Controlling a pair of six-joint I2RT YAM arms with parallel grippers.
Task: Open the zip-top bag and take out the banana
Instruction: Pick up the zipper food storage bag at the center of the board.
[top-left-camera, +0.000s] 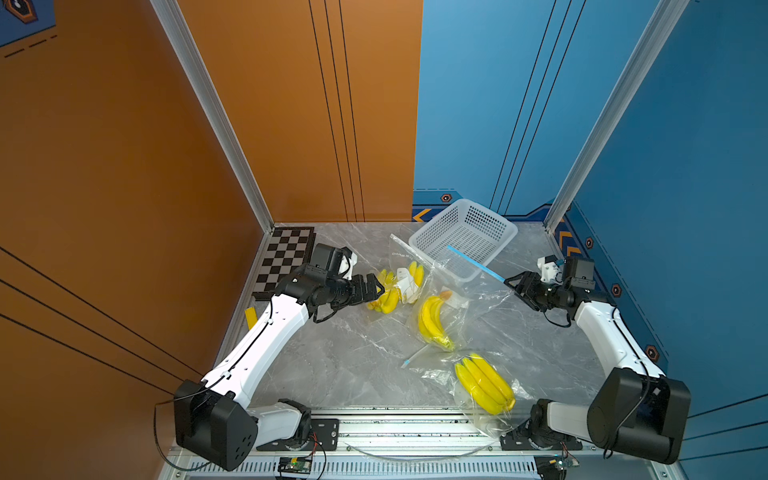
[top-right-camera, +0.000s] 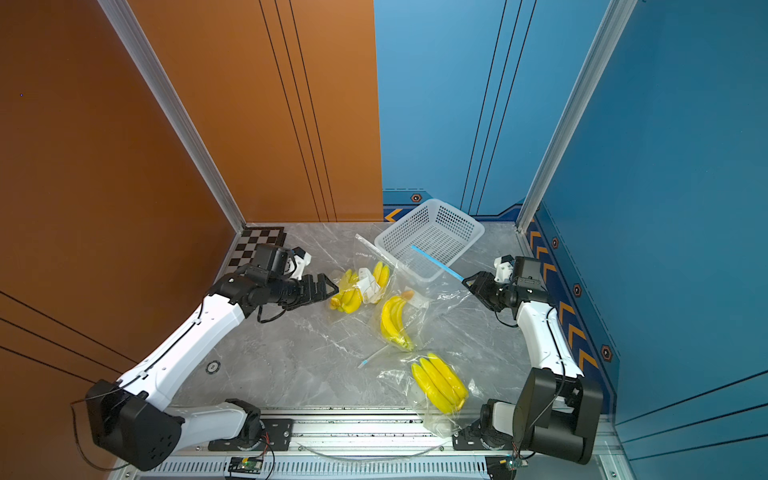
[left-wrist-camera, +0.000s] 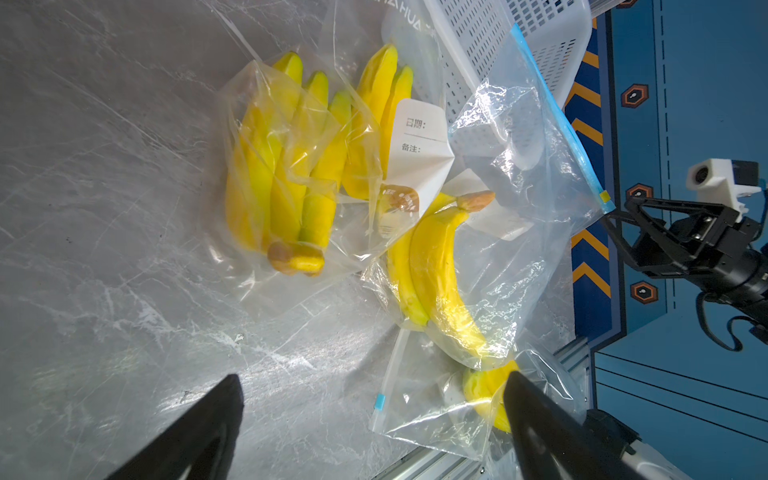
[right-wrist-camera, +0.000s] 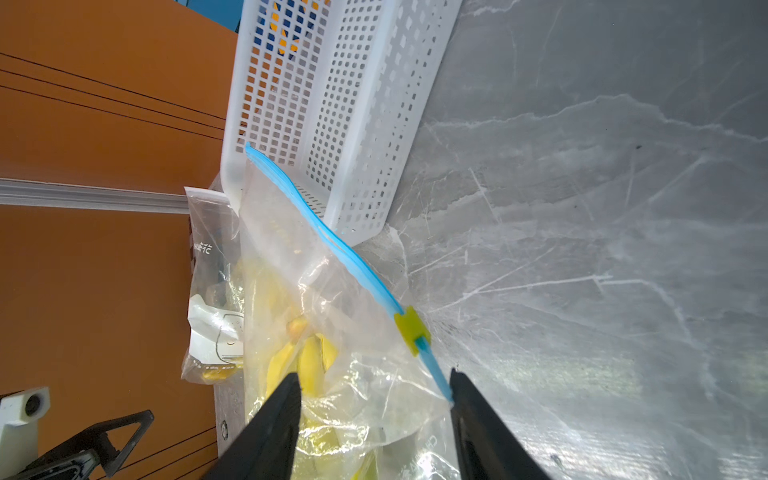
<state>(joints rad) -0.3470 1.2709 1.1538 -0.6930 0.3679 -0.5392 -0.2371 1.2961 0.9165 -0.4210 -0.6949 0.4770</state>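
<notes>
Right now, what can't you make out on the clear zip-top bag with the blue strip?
- Right wrist view: whether the right gripper touches the blue strip; its end meets a finger's edge.
- Both top views: yellow plastic slider too small.
- Right wrist view: yellow bananas blurred behind plastic.

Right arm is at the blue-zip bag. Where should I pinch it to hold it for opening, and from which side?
Probably the stub past the yellow slider, coming along the blue zip strip from the side of the right gripper. That end points between its parted jaws; the far end lies against the basket, harder to reach.
</notes>
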